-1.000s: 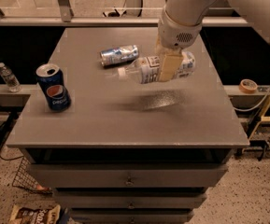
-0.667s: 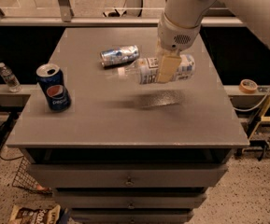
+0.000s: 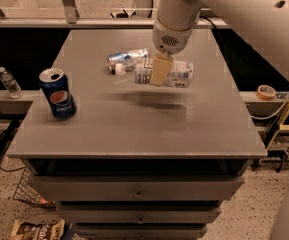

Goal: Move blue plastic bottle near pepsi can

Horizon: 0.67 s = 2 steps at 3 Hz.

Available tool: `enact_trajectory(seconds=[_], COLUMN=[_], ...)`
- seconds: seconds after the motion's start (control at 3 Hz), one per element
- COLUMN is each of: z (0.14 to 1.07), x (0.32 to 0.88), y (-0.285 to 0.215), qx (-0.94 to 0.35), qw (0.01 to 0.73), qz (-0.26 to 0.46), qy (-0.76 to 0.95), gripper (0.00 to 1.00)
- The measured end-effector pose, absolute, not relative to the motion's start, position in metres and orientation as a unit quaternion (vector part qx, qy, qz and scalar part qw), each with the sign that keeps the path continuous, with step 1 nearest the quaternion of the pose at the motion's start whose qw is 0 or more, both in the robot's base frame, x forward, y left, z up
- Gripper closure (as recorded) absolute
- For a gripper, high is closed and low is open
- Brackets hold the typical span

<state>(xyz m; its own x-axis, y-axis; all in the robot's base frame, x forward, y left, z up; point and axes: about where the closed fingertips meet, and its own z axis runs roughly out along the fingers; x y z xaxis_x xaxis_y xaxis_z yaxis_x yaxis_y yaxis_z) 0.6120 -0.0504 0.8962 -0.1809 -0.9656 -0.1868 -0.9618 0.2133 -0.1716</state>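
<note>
The blue plastic bottle point(image 3: 176, 73) is held lying sideways above the middle of the grey table point(image 3: 134, 129), its white cap point(image 3: 119, 69) pointing left. My gripper point(image 3: 160, 70) hangs from the arm at the top and is shut on the bottle's middle. Its shadow falls on the tabletop below. The pepsi can point(image 3: 57, 93) stands upright near the table's left edge, well to the left of the gripper and a little nearer the front.
A dented silver-and-light-blue can point(image 3: 126, 57) lies on its side at the back of the table, just behind the held bottle. A tiny clear water bottle point(image 3: 8, 82) stands on a ledge left of the table. A tape roll point(image 3: 266, 91) lies to the right.
My gripper has carried the bottle to the left, towards the pepsi can. The two cans have not moved.
</note>
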Motion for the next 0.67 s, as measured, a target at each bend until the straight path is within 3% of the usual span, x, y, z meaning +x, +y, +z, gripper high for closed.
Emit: enact_trajectory(seconds=[0.67], z=[0.889], x=[0.612], y=[0.004], qx=[-0.576], qw=[0.123], qz=[-0.017], qy=[0.808], gripper=[1.00])
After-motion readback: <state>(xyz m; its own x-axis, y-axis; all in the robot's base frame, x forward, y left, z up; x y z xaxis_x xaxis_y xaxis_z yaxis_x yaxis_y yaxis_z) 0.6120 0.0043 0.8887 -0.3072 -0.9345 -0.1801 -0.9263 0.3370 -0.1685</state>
